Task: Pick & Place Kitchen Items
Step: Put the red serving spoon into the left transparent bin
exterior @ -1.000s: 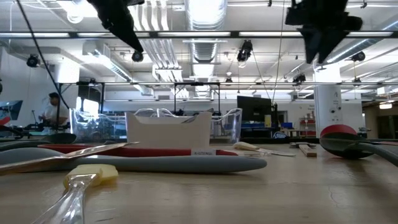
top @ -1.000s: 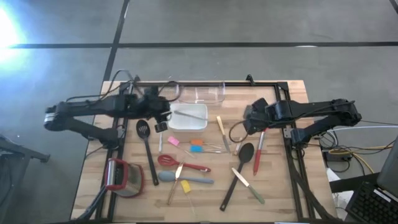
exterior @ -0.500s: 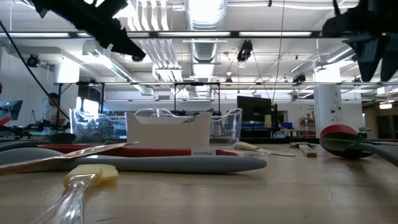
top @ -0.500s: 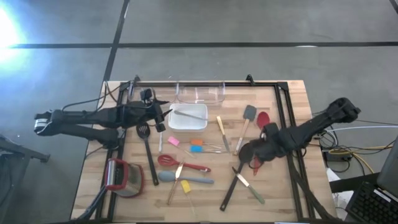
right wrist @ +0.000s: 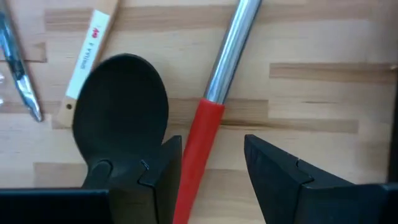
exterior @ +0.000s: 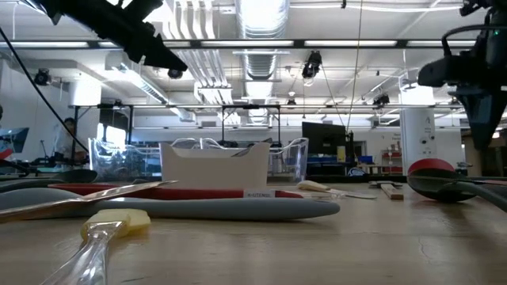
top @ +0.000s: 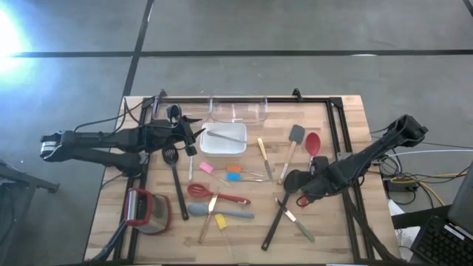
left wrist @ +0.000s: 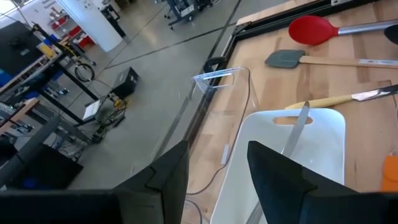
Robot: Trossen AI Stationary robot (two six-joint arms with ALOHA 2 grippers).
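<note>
Hovering my right gripper (right wrist: 208, 168), fingers parted, I am straddling the red spoon handle (right wrist: 202, 140) beside the black spoon (right wrist: 121, 93).

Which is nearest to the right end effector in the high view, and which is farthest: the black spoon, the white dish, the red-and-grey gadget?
From the right end effector:
1. Black spoon, right beside it.
2. White dish, mid-table, toward the far edge.
3. Red-and-grey gadget, at the table's left near corner.
</note>
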